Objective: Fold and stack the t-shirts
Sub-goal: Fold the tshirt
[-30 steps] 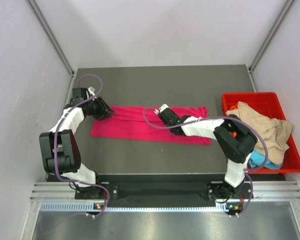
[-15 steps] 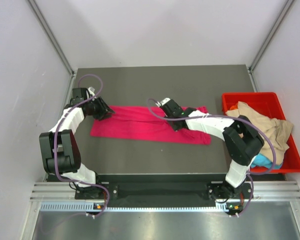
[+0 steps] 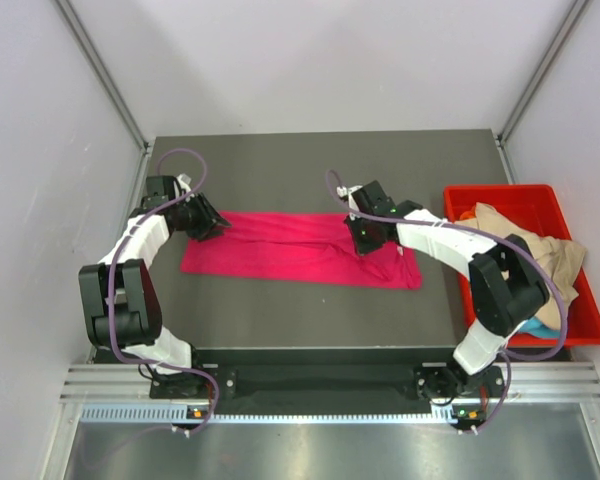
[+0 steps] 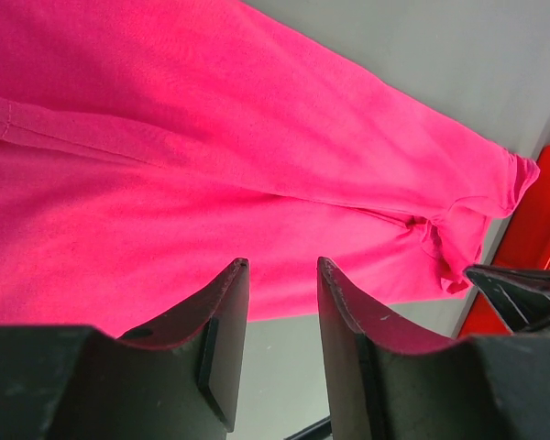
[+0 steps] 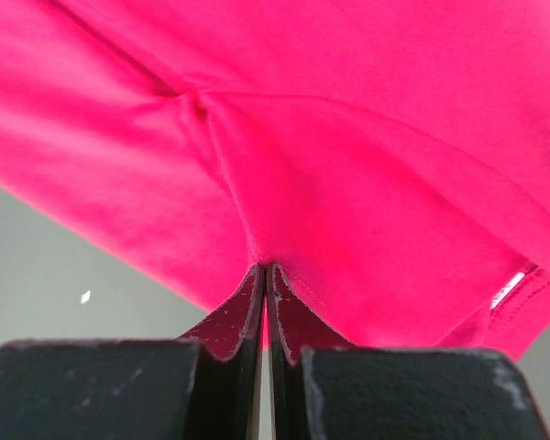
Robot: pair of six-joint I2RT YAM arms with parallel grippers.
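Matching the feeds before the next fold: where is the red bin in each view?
Top: bin at the right edge of the table, right of the pink shirt.
Left wrist: red sliver at the right edge, beyond the shirt's far end.
Right wrist: not in it; pink cloth fills the view.
Shared landmark: the pink shirt, in all three views.

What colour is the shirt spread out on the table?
The shirt is bright magenta-pink all over, with no pattern. It shows best in the top external view.
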